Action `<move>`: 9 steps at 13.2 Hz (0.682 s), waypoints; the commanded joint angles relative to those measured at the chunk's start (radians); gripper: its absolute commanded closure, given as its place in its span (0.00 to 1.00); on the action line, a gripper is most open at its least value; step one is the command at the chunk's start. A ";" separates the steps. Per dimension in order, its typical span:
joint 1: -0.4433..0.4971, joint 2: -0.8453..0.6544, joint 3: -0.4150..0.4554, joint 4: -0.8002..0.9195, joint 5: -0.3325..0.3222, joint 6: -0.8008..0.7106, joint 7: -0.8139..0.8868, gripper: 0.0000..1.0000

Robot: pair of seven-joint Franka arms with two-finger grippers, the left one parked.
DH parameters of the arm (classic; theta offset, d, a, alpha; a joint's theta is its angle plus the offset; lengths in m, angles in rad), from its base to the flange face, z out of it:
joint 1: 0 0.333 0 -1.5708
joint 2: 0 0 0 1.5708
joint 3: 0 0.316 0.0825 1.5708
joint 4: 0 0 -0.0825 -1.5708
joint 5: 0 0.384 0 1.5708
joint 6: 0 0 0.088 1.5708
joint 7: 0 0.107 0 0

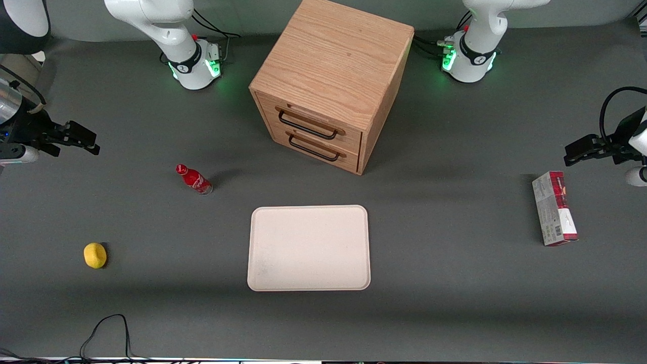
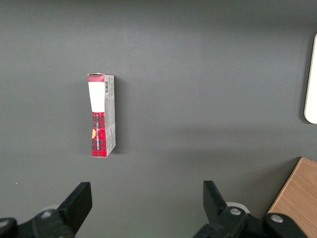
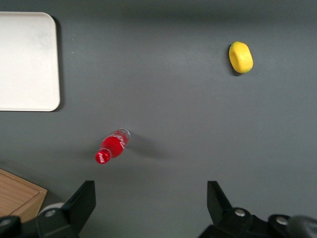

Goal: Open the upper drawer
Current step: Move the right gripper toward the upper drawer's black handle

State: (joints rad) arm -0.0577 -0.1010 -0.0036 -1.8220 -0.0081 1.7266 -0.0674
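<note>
Pincer (image 1: 83, 141) released, at working arm's table end | upper drawer (image 1: 311, 124) flush, closed

The dark grey table (image 1: 455, 283) carries a wooden cabinet (image 1: 333, 76) near its edge farthest from the front camera. A cream tray (image 1: 308, 247) lies mid-table. A red bottle (image 1: 193, 179) and a lemon (image 1: 95, 255) sit toward the working arm's end, with the gripper (image 1: 76, 137) open above that end, and a red-and-white box (image 1: 554, 208) lies toward the parked arm's end.
</note>
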 commanded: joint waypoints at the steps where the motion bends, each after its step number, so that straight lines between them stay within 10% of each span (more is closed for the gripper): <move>1: 0.010 0.021 -0.004 0.012 -0.026 0.008 -0.023 0.00; 4: 0.024 0.117 0.045 0.146 -0.023 -0.019 -0.023 0.00; 9: 0.030 0.276 0.374 0.408 -0.036 -0.142 -0.032 0.00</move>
State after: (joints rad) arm -0.0349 0.0958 0.2616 -1.5318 -0.0188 1.6325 -0.0845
